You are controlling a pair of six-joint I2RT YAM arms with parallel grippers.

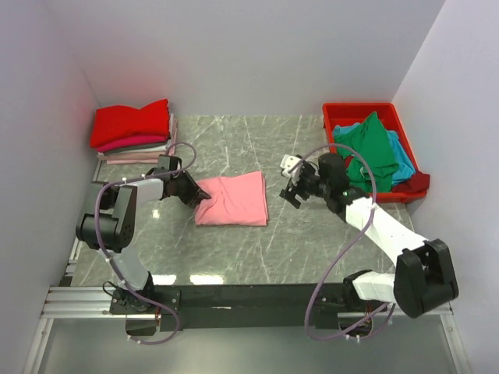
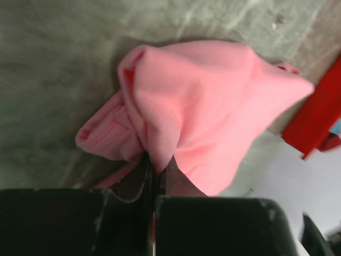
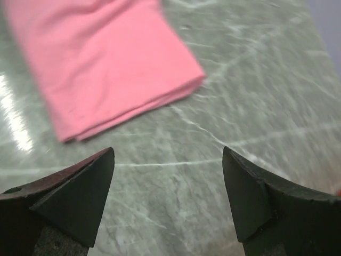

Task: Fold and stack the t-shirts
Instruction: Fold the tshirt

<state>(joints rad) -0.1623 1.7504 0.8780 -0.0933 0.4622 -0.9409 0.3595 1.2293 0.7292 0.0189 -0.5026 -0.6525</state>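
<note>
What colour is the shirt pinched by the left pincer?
The shirt is light pink, clearest in the left wrist view.

Black-and-white arms [image 1: 382, 226], looping lilac cables [image 1: 341, 257]

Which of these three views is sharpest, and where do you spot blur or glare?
Top view: sharpest, evenly lit, with white glare on the table at its near edge. Left wrist view: the pink shirt and background smeared soft. Right wrist view: shirt edge slightly blurred, glare streak at left.
</note>
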